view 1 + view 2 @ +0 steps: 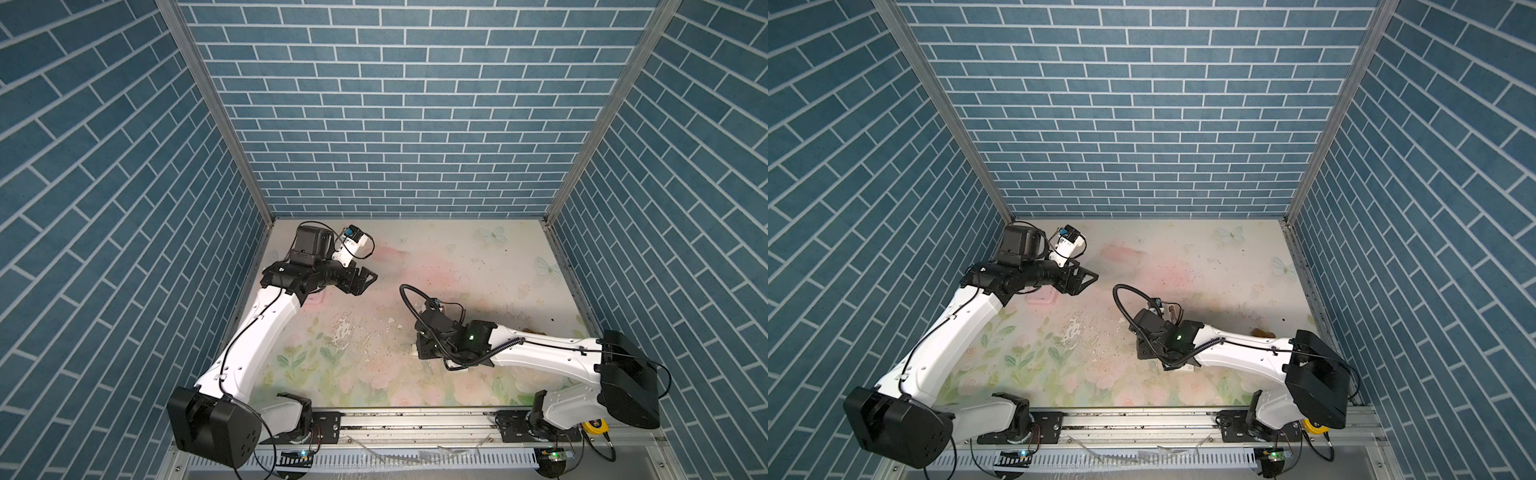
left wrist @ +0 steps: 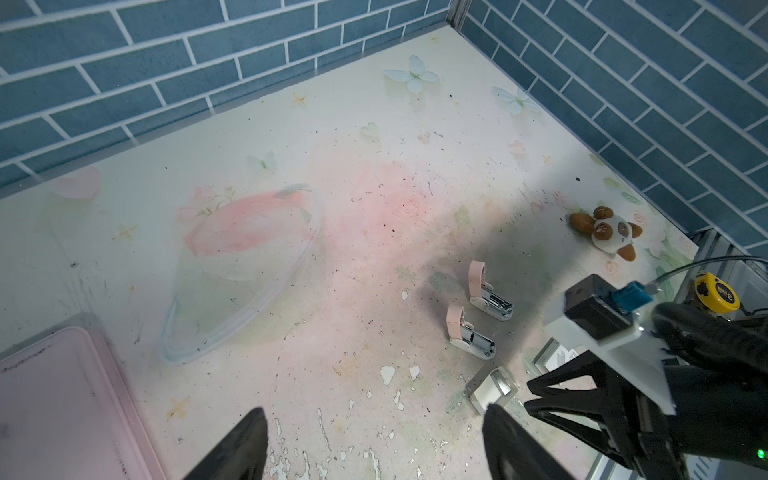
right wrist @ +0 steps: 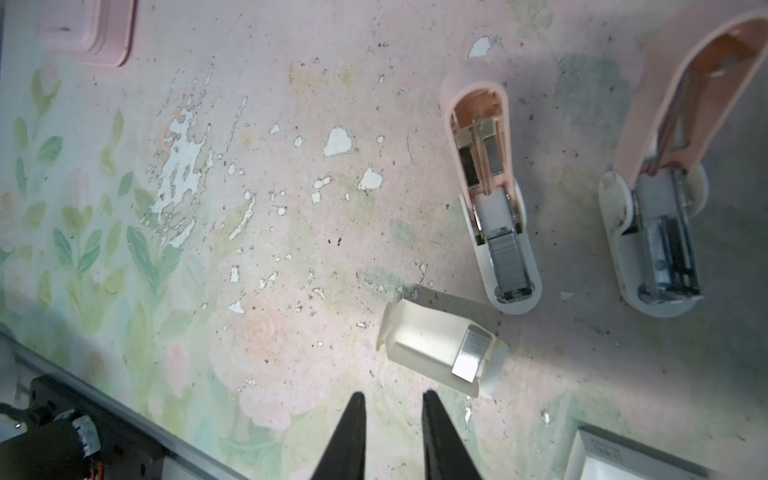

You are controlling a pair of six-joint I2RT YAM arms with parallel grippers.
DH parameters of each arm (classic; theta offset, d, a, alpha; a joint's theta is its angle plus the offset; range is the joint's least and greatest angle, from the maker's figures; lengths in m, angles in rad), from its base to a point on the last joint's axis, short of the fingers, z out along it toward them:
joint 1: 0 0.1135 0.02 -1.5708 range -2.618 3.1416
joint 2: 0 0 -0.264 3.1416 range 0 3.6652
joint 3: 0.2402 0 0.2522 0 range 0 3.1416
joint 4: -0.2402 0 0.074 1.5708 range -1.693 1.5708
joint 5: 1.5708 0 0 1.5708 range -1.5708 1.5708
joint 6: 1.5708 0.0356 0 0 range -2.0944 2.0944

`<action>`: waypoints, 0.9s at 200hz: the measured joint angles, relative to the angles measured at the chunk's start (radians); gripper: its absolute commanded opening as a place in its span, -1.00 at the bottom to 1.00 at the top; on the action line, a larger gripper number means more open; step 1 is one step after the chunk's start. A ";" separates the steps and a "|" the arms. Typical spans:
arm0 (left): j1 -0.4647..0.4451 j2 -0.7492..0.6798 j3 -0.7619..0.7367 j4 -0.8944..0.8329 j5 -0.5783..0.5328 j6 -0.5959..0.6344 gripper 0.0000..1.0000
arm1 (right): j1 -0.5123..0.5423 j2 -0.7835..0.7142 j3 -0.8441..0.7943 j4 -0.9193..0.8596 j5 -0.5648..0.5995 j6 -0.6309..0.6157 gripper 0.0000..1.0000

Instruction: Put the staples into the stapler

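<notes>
1. Staples (image 3: 471,359) lay as a short grey block at one end of a white card tray (image 3: 415,332). The tray sat on the table just beside the front of an open pink stapler (image 3: 498,216). A second pink stapler (image 3: 656,224) stood open further along.
2. The block was small and slick and sat low against the tray's wall. A pinch could have caught card instead of metal, or snapped the strip and scattered it.
3. The tray looked light and loose, so a glancing finger would likely have shoved it into the nearer stapler.
4. The nearer stapler's channel seemed to hold a grey strip already. Feeding it again would probably have jammed it, so the second one looked the safer target.
5. The right gripper (image 3: 395,415) hung just short of the tray, angled down at the table, its fingers a narrow gap apart with nothing between them.
6. The left gripper (image 2: 380,440) was raised over the table's far left, above a pink tray (image 2: 62,395). Its fingers were spread wide and empty, well apart from both staplers.
</notes>
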 measured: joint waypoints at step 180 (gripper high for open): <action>0.000 -0.075 -0.033 0.049 0.024 -0.021 0.68 | 0.014 0.172 0.053 -0.056 0.087 0.084 -0.51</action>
